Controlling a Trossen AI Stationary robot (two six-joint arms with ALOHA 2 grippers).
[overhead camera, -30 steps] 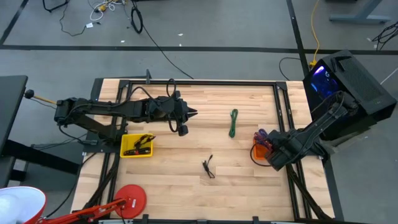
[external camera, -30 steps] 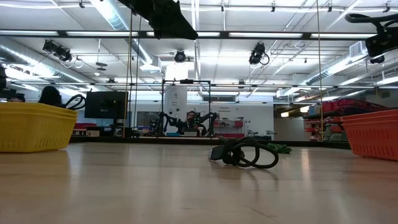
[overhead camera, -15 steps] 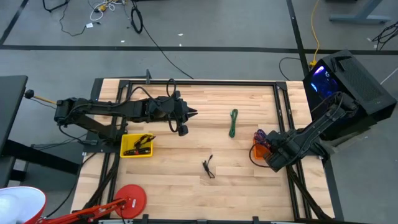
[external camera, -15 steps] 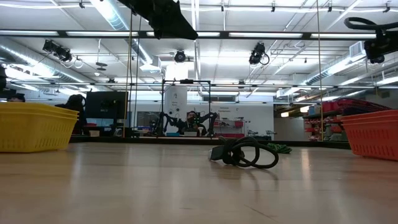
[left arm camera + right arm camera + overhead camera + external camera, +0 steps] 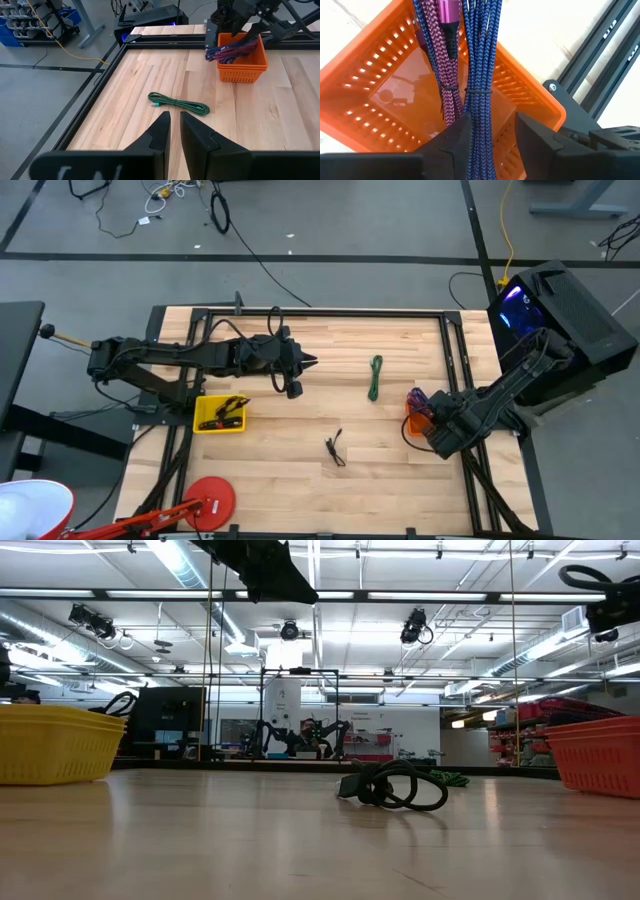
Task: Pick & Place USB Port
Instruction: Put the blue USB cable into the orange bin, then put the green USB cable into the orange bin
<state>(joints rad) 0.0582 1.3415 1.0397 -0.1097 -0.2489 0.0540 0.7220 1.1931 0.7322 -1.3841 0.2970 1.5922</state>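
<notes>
An orange basket stands at the table's right edge. A blue braided cable bundle and a purple one lie in it, with their ends over its rim. My right gripper hangs open above the basket, one finger on each side of the blue bundle. My left gripper is shut and holds nothing, hovering left of centre and pointing toward a coiled green cable that lies flat on the wood. A black cable lies near the middle. My right gripper is open around the blue bundle, which lies close against one finger with a gap to the other. I cannot tell whether that finger touches it. The bundle rests in the basket, slanting up over the rim.
A yellow basket with cables stands at the left, below the left arm. A red round object sits at the near left. Black frame rails run along the table's edges, close to the orange basket.
</notes>
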